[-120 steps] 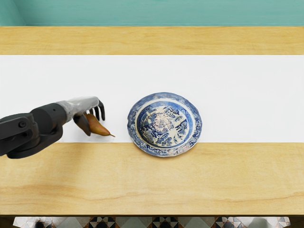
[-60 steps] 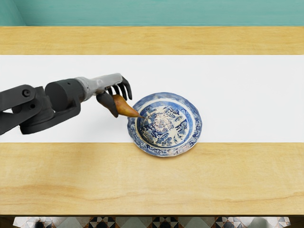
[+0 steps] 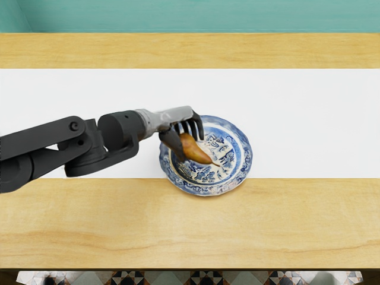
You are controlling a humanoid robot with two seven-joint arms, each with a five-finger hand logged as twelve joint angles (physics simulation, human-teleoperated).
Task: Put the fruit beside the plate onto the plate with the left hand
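left hand (image 3: 181,132) | dark fingers (image 3: 191,127) clasp tapered brown pear (image 3: 195,149) | over round blue-patterned ceramic plate (image 3: 237,169) | wood-grain tabletop (image 3: 190,219), white runner (image 3: 309,119)

There is one camera only, the head view. It looks down at a slant from the near side of the wooden table (image 3: 190,225) toward its far edge. The table and its white runner (image 3: 297,119) fill most of the frame. A teal wall (image 3: 190,15) lines the top, patterned floor (image 3: 202,278) the bottom. The plate (image 3: 246,157) sits near centre.
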